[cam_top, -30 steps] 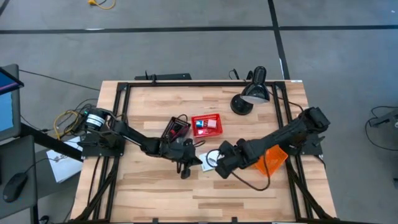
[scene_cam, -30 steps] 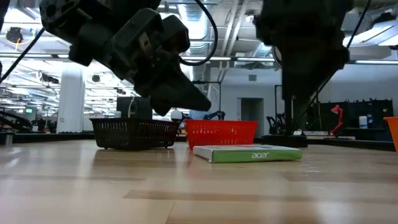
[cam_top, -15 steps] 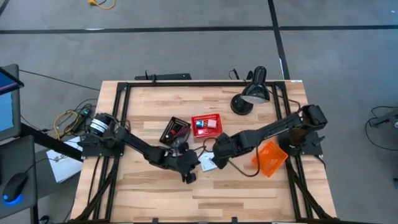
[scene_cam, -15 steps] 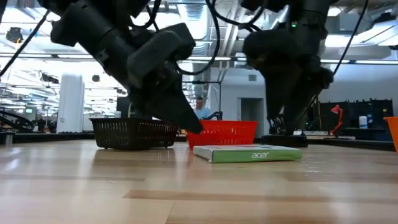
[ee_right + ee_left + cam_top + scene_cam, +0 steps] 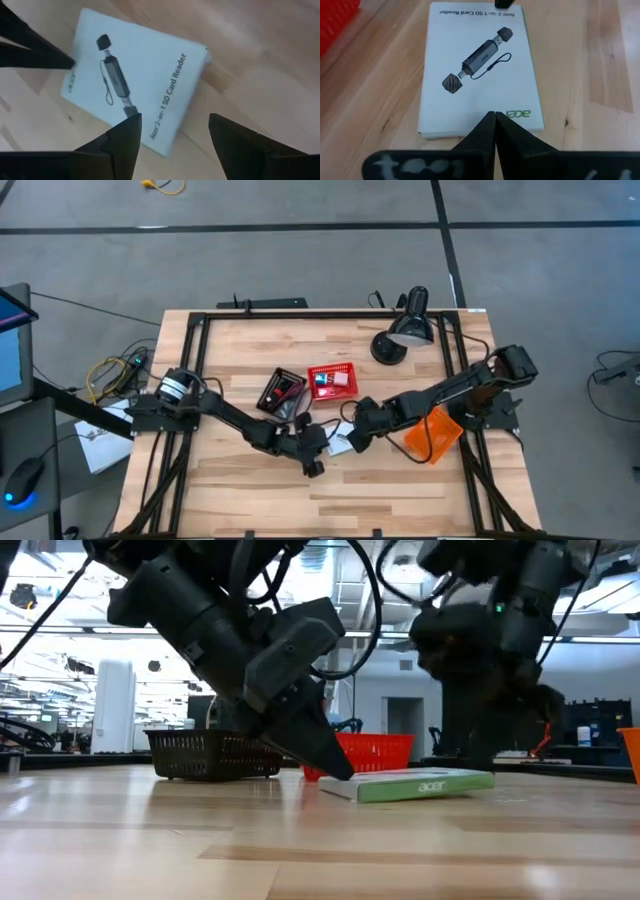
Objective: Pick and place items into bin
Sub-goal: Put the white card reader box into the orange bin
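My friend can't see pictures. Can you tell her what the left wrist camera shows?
A white card reader box lies flat on the wooden table. The left gripper has its dark fingers pressed together, tips at the box's near edge. A red basket peeks in at one corner.

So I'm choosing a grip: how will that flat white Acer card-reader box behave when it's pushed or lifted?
The flat white Acer card-reader box looks like thin stiff cardboard, so it probably won't flop. It lies low on the smooth wooden table, so a push from the shut left end effector at its edge would likely slide it. It seems light; the open right end effector may need an edge.
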Available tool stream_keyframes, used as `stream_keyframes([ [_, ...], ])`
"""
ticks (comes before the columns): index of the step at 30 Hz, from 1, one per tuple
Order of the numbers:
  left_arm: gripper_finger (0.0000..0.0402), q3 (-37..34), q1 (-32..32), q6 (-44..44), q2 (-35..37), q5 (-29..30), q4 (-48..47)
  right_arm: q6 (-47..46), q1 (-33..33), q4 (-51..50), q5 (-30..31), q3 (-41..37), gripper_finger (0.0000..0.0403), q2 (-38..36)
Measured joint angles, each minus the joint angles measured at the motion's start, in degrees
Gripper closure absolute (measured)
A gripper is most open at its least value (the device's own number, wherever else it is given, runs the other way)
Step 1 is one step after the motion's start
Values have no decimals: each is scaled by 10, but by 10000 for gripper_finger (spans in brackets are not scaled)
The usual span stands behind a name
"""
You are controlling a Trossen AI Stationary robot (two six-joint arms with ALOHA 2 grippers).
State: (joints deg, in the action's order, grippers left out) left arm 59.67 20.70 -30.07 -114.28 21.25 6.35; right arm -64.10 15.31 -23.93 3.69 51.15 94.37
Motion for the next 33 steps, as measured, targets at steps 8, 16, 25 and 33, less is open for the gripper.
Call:
stream_keyframes([
  [8,401,-1,10,-8,0,13,-22,-4,-1,110,-22,-36,178,6],
  [16,401,-1,18,-16,-1,26,-36,-7,8,112,-23,-36,178,6],
  [25,401,-2,27,-16,-1,44,-38,-83,25,135,-41,-33,178,60],
  [33,401,-3,31,-14,-1,48,-49,-64,14,179,-33,-36,178,62],
])
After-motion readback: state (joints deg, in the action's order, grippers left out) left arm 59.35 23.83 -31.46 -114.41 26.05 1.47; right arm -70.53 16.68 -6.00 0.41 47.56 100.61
